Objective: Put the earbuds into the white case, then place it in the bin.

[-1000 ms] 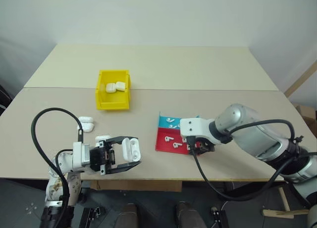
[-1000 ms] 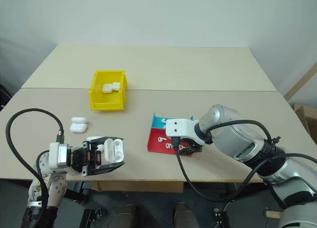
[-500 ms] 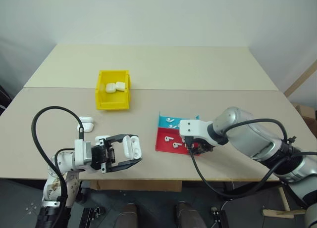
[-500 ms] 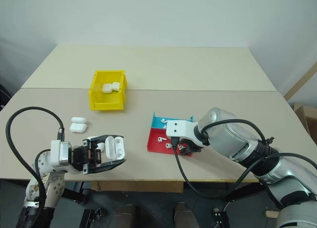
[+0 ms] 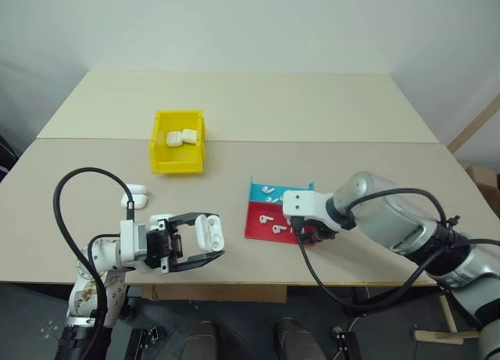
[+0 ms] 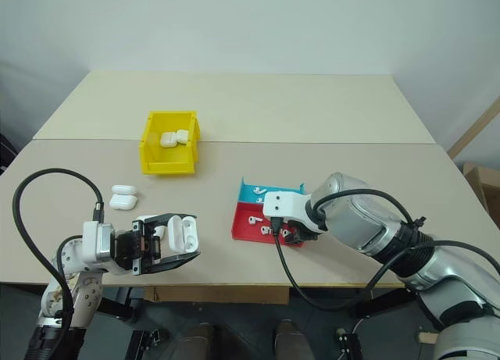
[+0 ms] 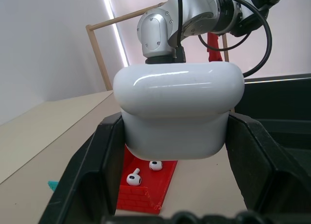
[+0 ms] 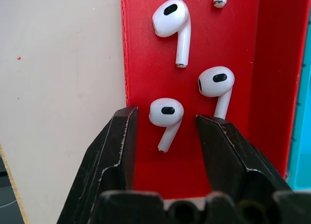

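Currently the left gripper pinches the white case, lid open, above the worktop for loading. Right gripper spread astride one earbud in the red tray, ready to pinch. Yellow bin well behind.

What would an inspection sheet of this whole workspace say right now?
Surface: beige table.
Job's things: open white case; earbuds on red tray; yellow bin holding two cases.
Clutter: blue tray with earbuds; spare cases on the table.
Grippers: left gripper shut on the white case; right gripper open, one earbud between its fingers.
Cables: black cable looping at left arm.
Surroundings: white wall.
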